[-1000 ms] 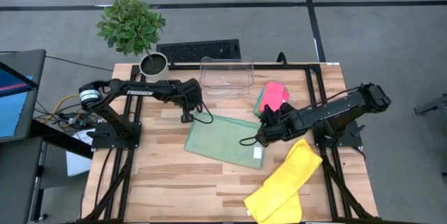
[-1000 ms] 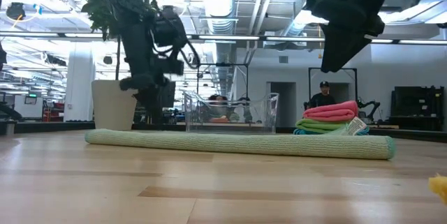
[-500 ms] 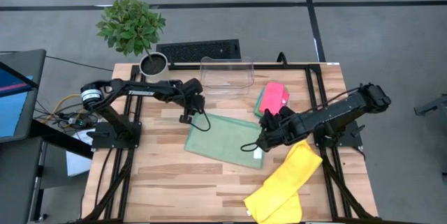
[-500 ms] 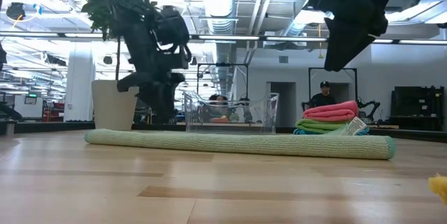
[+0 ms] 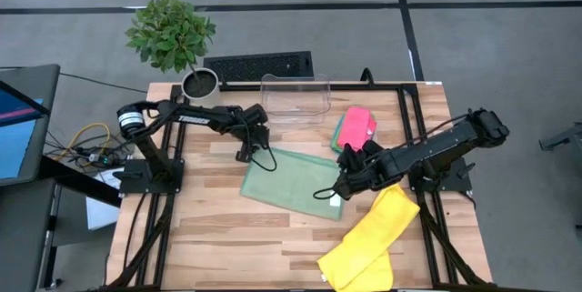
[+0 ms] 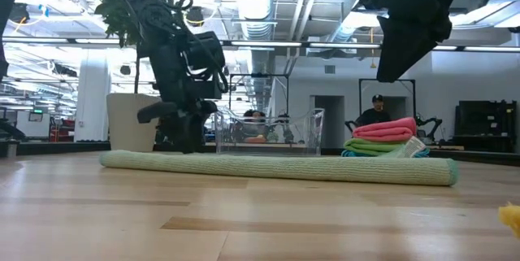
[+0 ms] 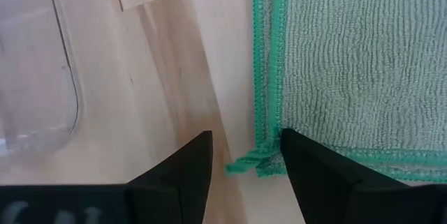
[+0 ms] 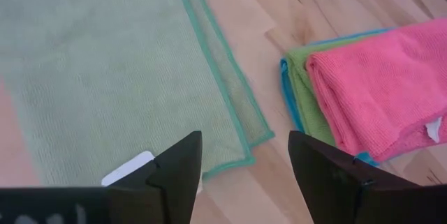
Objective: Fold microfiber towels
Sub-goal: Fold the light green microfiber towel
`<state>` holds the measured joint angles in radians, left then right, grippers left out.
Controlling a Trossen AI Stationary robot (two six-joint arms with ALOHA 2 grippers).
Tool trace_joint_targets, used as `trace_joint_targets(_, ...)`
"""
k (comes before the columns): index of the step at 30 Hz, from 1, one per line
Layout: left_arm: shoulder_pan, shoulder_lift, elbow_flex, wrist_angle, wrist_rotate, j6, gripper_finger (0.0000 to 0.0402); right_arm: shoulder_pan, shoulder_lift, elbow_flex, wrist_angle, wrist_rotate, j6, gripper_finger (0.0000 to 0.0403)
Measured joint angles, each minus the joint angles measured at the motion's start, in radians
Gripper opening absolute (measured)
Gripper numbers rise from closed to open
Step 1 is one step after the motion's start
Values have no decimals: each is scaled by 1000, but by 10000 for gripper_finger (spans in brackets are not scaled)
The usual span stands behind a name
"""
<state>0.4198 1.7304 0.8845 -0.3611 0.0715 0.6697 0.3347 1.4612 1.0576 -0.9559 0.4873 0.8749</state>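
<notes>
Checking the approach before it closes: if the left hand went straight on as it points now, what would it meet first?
Probably the corner of the sage green towel, lying between the left hand's open fingers; depth is unclear.

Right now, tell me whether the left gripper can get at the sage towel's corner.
Probably yes: the left gripper hangs open right at the sage green towel's frayed corner, bare wood around it, nothing between.

The left gripper has dropped low — from above the counter to the sage towel's far corner — its jaws parted from shut; the right gripper has edged toward the yellow towel.
</notes>
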Motion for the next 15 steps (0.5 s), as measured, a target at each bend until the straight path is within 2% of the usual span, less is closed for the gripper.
trace_joint_targets(4, -1, 4, 15, -21, -16, 0, 156, 0, 0, 0, 0, 0, 0, 239)
trace_joint_targets(6, -1, 7, 37, -65, -19, 0, 137, 3, 0, 0, 0, 0, 0, 239)
trace_joint_targets(15, -3, 12, 87, -125, -98, -27, 8, 26, 0, 0, 1, 5, 16, 239)
